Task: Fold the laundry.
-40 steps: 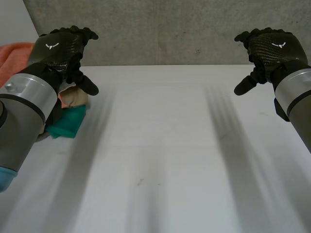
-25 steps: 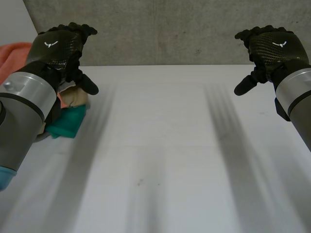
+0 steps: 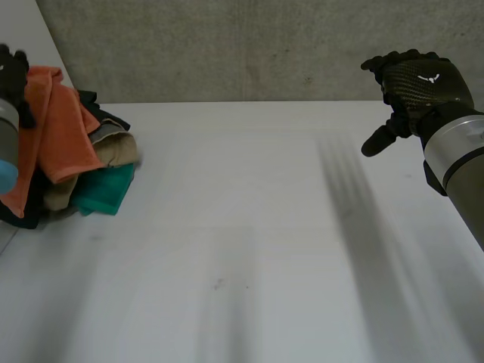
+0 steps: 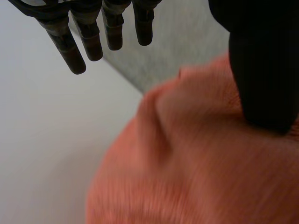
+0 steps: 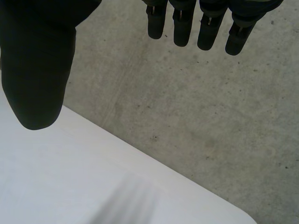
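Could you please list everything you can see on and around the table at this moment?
orange cloth: one, orange, on top of the laundry pile at the table's left side
beige cloth: one, beige, in the pile just beneath the orange one
teal cloth: one, teal, at the pile's base, lying on the table
black cloth: at least one, black, poking out at the pile's far side
table: one, white, bare beyond the pile
wall: one, grey concrete, behind the table
left hand: one, black, fingers straight, over the orange cloth; contact unclear
right hand: one, black, fingers relaxed and holding nothing, raised over the table's far right
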`<state>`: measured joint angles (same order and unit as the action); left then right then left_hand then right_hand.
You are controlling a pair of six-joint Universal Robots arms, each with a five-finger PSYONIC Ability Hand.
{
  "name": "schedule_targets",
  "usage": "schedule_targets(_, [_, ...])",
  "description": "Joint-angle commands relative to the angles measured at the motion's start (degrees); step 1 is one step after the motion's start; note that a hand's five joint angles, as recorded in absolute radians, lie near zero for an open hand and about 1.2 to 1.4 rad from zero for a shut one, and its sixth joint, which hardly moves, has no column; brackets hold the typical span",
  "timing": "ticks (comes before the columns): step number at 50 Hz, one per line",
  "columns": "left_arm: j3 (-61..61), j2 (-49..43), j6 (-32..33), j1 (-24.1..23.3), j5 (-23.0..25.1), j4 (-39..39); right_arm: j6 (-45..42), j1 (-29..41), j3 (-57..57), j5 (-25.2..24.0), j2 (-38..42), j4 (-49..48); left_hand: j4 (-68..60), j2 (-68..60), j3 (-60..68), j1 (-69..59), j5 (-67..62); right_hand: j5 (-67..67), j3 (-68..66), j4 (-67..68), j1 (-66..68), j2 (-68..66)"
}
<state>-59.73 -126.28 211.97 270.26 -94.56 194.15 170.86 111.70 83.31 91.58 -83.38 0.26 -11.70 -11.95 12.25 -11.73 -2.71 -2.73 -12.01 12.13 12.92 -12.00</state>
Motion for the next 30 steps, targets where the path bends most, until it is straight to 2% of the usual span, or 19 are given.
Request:
schedule_targets(1, [7.1,-10.2,1.1,2.5,0.4,3.3,-0.4,0.2,0.5,0.0,0.2,0.0,-10.4,-10.1,9.8,-10.3,-9.4,2.7,2.0,-2.1,-2.9,2.0])
schedule_targets(3, [7.2,-10.6,0.9,2.2,0.8,3.5,-0.5,0.2,0.5,0.0,0.2,0.0,-32.7,-32.4,32.1,-32.7,-31.7,2.7,2.0,-2.1,-2.9,2.0])
schedule_targets(4, [7.2,-10.4,0.5,1.8,0.8,3.6,-0.5,0.2,0.6,0.0,0.2,0.0,-67.9,-67.7,67.4,-67.9,-66.9,2.7,2.0,-2.1,-2.9,2.0])
schedule_targets(8, [6.7,-6.9,-0.9,-0.7,0.5,4.5,-0.5,-0.1,0.5,0.0,0.1,-0.1,-68.3,-68.1,67.8,-68.3,-67.3,2.7,2.0,-2.1,-2.9,2.0])
schedule_targets(14, [1.7,6.3,-7.1,-7.5,0.7,6.5,-0.5,-0.3,0.5,0.0,0.1,-0.1,-68.3,-68.1,67.8,-68.3,-67.3,2.7,2.0,-2.1,-2.9,2.0])
schedule_targets(19, [-2.1,17.4,-16.9,-16.8,0.5,6.6,-0.5,-0.3,0.4,0.0,0.0,-0.1,-68.3,-68.1,67.8,-68.3,-67.3,2.7,2.0,-2.1,-2.9,2.0])
schedule_targets(22, [-4.9,20.2,-21.3,-21.5,0.5,5.5,-0.5,-0.4,0.3,-0.1,-0.1,-0.1,-68.3,-68.1,67.8,-68.3,-67.3,2.7,2.0,-2.1,-2.9,2.0])
schedule_targets(23, [-6.9,21.1,-23.8,-24.6,0.6,4.2,-0.5,-0.4,0.3,0.0,-0.1,-0.1,-68.3,-68.1,67.8,-68.3,-67.3,2.7,2.0,-2.1,-2.9,2.0])
schedule_targets(26, [-9.9,20.9,-26.6,-29.4,0.5,2.3,-0.5,-0.6,0.1,0.0,-0.2,-0.1,-68.3,-68.1,67.8,-68.3,-67.3,2.7,2.0,-2.1,-2.9,2.0])
schedule_targets(30, [-15.0,15.8,-30.0,-38.0,0.3,-1.0,-0.5,-1.0,0.1,0.0,-0.2,-0.1,-68.3,-68.1,67.8,-68.3,-67.3,2.7,2.0,-2.1,-2.9,2.0])
